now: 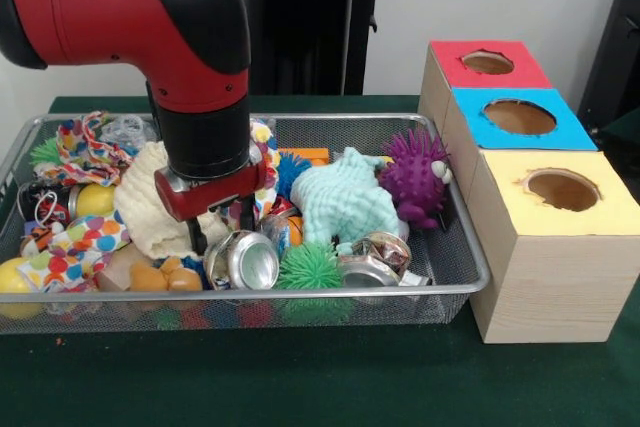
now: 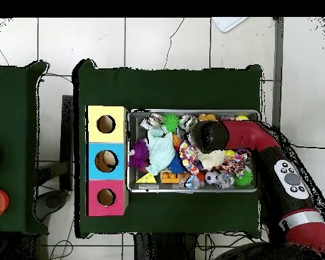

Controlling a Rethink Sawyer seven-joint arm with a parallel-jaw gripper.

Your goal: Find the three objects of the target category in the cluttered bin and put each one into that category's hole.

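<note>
1. Pincer (image 1: 218, 227) is down in the bin (image 1: 455, 247), above a can (image 1: 243, 259); it is open.
2. Orange plush (image 1: 165, 277) lies just beside the can.
3. Red hole (image 1: 488, 62) is beyond the bin's end.

Front camera faces the bin (image 1: 455, 265) closely; overhead looks straight down.

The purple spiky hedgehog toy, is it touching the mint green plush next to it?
Touching. In the front view the purple hedgehog toy presses against the mint green plush, with no gap showing between them.
</note>
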